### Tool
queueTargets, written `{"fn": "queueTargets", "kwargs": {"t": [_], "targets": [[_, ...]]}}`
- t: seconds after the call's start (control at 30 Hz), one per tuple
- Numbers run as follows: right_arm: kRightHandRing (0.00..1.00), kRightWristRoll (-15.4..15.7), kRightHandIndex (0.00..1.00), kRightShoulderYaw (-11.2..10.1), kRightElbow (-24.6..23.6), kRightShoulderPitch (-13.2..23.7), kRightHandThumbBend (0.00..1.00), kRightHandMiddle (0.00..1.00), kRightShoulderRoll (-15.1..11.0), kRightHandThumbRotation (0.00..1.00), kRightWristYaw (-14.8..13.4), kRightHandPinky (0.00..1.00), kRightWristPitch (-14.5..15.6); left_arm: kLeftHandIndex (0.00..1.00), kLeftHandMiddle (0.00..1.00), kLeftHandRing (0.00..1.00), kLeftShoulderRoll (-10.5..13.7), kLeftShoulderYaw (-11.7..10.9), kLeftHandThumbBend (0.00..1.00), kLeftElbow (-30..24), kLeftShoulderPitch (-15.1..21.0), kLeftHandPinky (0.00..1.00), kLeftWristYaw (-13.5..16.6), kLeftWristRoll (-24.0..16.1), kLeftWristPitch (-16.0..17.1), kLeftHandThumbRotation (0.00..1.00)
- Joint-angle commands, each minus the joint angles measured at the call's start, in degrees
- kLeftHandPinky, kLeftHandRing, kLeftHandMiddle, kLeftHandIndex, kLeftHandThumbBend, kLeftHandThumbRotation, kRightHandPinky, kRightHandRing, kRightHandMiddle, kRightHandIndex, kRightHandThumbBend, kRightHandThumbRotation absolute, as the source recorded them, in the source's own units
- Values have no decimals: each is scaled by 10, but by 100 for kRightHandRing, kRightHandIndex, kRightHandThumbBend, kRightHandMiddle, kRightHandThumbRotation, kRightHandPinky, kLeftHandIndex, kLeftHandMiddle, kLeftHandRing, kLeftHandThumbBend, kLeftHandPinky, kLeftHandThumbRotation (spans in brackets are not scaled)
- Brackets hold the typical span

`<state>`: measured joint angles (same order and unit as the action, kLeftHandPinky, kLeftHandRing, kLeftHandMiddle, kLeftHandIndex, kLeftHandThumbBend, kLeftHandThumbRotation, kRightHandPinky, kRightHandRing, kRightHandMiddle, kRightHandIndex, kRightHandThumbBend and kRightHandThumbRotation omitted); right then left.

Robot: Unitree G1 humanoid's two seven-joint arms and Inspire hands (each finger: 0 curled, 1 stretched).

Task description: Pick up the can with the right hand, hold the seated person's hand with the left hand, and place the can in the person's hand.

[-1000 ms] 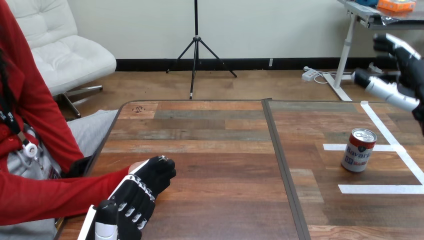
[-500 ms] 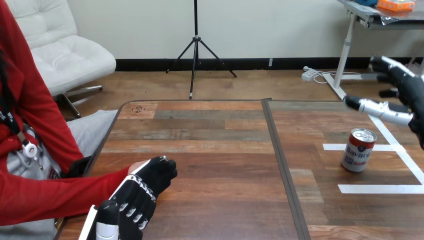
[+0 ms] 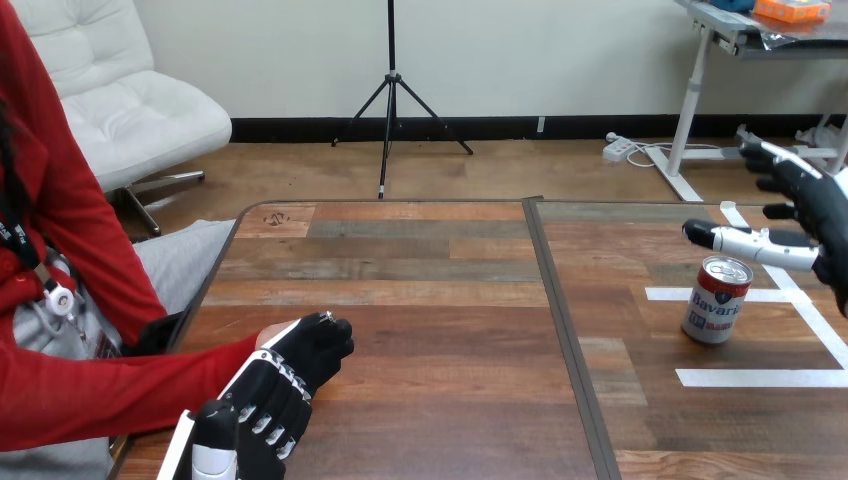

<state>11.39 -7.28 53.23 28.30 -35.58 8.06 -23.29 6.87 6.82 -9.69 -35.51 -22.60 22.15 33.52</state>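
Note:
A red and white can [image 3: 717,300] with a silver top stands upright on the table's right part, inside white tape lines. My right hand [image 3: 822,212] hovers open just above and behind it at the right edge, and its thumb [image 3: 735,240] reaches out over the can's top without touching it. At the lower left my left hand [image 3: 282,372] lies over the person's hand [image 3: 266,336], with its fingers curled down round the far side. Only a small patch of the person's hand shows beside the red sleeve [image 3: 120,390].
The wooden table [image 3: 420,270] has a dark seam [image 3: 560,320] running front to back through its middle. White tape lines [image 3: 760,378] mark a box round the can. The person sits at the left side.
My right hand has come down and slightly left, from high at the right edge to just above the can. My left hand and the person's hand have not moved.

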Motion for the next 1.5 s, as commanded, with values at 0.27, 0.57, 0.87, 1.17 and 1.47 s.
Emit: {"fn": "queueTargets", "kwargs": {"t": [0.27, 0.57, 0.87, 1.17, 1.47], "targets": [[98, 4, 94, 17, 26, 55, 100, 97, -6, 40, -8, 90, 17, 79, 82, 84, -19, -3, 78, 3, 44, 90, -7, 4, 15, 100], [98, 13, 97, 32, 42, 58, 100, 98, -7, 43, -8, 91, 21, 78, 82, 85, -17, -4, 77, 3, 46, 91, -13, 8, 14, 100], [96, 17, 97, 42, 55, 62, 100, 97, -7, 45, -4, 89, 26, 76, 81, 84, -20, -6, 77, 1, 45, 90, -9, 4, 14, 100], [97, 23, 98, 56, 67, 66, 100, 98, -6, 45, -2, 88, 33, 75, 80, 83, -20, -7, 77, 4, 47, 88, -10, 2, 19, 100], [96, 28, 97, 65, 81, 69, 100, 98, -4, 45, -4, 88, 33, 74, 80, 83, -21, -7, 77, 4, 47, 87, -9, 2, 20, 100]]}}
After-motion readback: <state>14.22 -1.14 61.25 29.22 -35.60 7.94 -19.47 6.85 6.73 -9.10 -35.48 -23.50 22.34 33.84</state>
